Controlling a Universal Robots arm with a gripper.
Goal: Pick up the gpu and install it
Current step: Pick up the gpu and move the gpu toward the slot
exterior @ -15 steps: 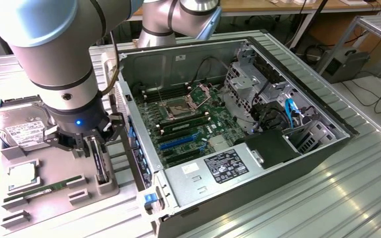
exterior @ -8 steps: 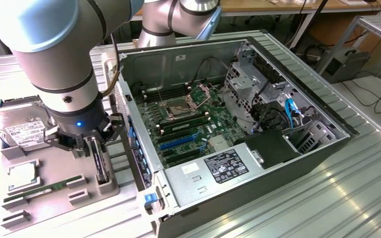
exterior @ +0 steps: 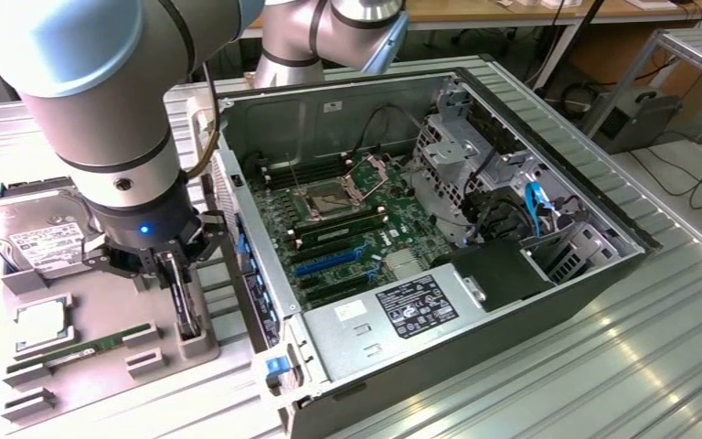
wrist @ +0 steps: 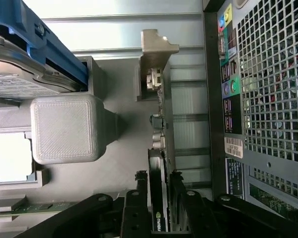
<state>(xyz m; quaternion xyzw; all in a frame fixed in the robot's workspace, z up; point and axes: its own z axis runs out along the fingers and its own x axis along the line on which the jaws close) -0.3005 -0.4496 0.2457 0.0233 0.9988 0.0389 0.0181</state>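
Pincer: I see the pincer (exterior: 175, 274) (wrist: 159, 176) open, low over the grey holder (exterior: 83, 315), one jaw on each side of the card; I cannot tell whether they touch it.
Gpu: the gpu (exterior: 186, 313) (wrist: 158, 210) stands on edge in the holder, just outside the computer case (exterior: 547, 165), near its rear panel (wrist: 268, 99).
Motherboard: I see the motherboard (exterior: 351, 233) exposed inside the open case.
Other parts: the hard drive (exterior: 40, 236) and RAM stick (exterior: 83, 350) lie in the holder.
Desk: the ribbed metal desk (exterior: 643, 357) carries it all.
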